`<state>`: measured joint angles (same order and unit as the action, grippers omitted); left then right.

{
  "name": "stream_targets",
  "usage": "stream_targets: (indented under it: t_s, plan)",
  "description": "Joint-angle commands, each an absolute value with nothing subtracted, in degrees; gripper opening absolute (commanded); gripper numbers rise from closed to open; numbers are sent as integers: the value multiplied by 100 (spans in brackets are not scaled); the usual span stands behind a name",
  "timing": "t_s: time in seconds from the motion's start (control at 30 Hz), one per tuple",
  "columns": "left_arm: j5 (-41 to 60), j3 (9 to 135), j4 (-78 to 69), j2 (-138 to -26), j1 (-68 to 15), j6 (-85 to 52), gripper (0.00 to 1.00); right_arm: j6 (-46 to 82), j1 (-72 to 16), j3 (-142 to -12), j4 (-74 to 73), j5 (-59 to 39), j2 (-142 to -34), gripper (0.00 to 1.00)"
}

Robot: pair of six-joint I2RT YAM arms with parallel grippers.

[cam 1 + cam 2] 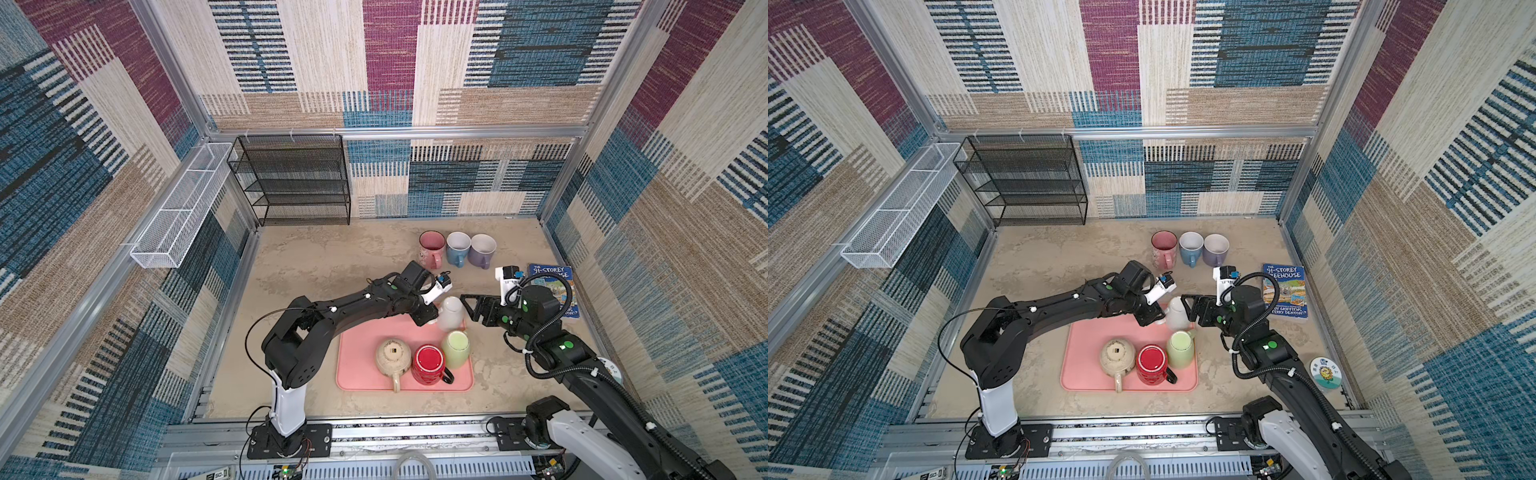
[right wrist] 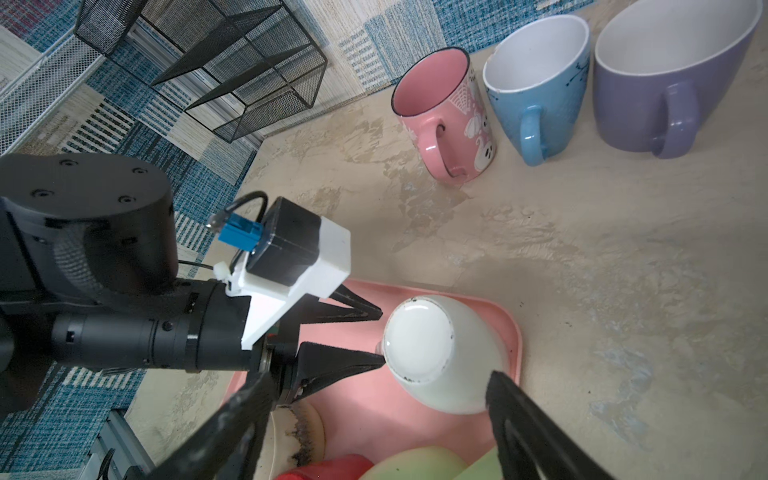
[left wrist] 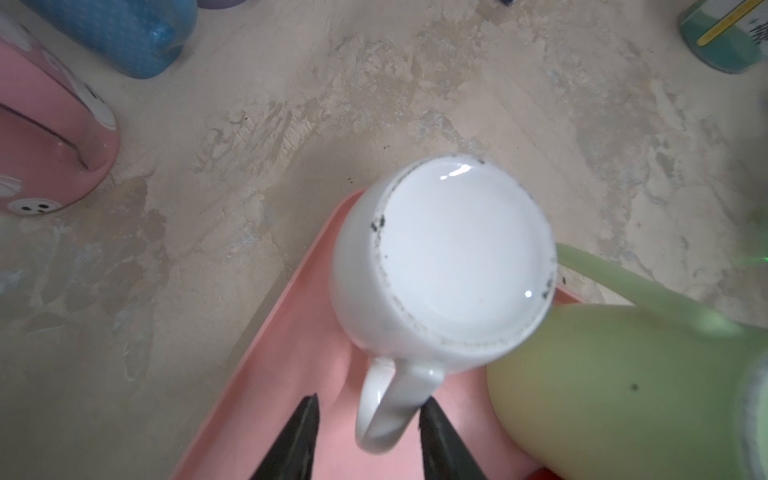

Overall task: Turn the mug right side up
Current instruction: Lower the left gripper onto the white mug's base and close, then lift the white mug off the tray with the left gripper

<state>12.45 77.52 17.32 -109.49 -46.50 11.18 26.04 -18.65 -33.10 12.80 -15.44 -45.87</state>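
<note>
Fingers (image 3: pixel 301 436) of my left gripper (image 3: pixel 371 399) standing narrowly apart, straddling white mug (image 3: pixel 440 266) handle (image 3: pixel 386 411), not clamping. My right gripper (image 2: pixel 379 374) gaping wide beside mug. Mug sitting upside-down at pink tray (image 3: pixel 291 332) far-right corner.

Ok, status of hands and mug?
Left hand open astride handle, white ceramic mug. Right hand open beside it. Mug upside down on pink tray. Pale green mug close.

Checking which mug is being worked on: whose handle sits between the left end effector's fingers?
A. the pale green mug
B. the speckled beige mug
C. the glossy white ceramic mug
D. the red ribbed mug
C: in the left wrist view the handle of the bottom-up glossy white ceramic mug lies between the black fingers of the left end effector.
</note>
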Motion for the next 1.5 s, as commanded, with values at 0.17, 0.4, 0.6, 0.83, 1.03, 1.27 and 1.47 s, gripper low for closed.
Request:
stream_targets:
  t_s: [0.17,0.4,0.6,0.83,1.03,1.27,1.47]
  plan:
    - [1100,8109,2209,-11177,-4798,1484,41,2602,-1866,-3304,1176,-1571,-4525,84]
    - [1208,8358,2313,-11362,-4809,1523,37,2560,-1866,-3373,1195,-1559,-4529,84]
    - [1169,8495,2386,-11461,-4825,1538,30,2530,-1865,-3410,1226,-1547,-4518,84]
    - [1134,8587,2452,-11562,-4825,1577,27,2514,-1864,-3395,1193,-1546,-4551,84]
    - [947,8596,2486,-11617,-4834,1573,26,2531,-1867,-3366,1145,-1548,-4570,84]
    - [870,8622,2487,-11600,-4843,1579,17,2548,-1866,-3334,1136,-1554,-4570,84]
    - [939,8568,2488,-11520,-4843,1483,0,2564,-1866,-3314,1156,-1544,-4501,84]
